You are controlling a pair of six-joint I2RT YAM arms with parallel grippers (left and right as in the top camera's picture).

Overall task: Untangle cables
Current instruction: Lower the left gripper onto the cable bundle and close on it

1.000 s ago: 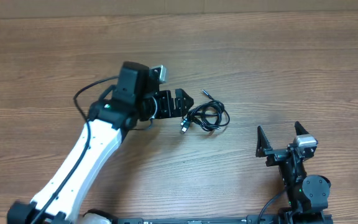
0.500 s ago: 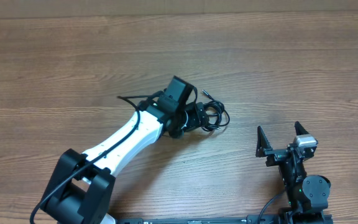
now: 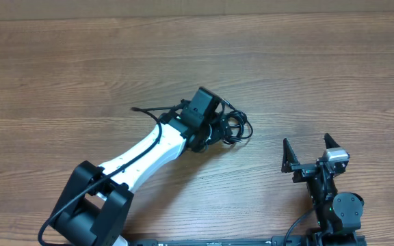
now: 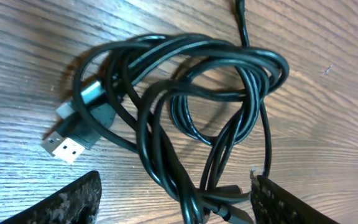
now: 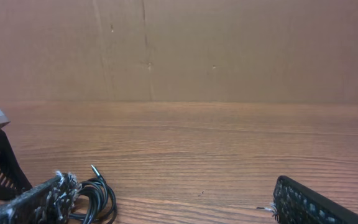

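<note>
The left gripper [image 4: 176,205] is wide apart: in its wrist view one finger [image 4: 67,202] shows at the lower left and the other at the lower right, with the cables [image 4: 197,106] lying on the table [image 3: 320,68] between and just ahead of them. Nothing is clamped. The lower-right finger sits right beside a loop, but whether it touches cannot be told. The cables are one bundle of thin black loops crossing over each other near the middle of the table, with a silvery flat plug [image 4: 64,146] sticking out at the bundle's left side and a loose strand running off the top edge of that view. The left arm [image 3: 142,154] stretches in a diagonal from its base at the lower left to the bundle, its wrist bent down over the bundle's left part. From overhead this wrist hides its own fingers and covers part of the cables [image 3: 238,127]. The bundle's lower end is cut off in the left wrist view. The right gripper [image 3: 308,152] is also apart and holds nothing; its arm sits folded at the lower right edge, well apart from the bundle, fingers pointing away from its base. In the right wrist view only a few loops [image 5: 98,193] show beside its left finger [image 5: 42,199].
</note>
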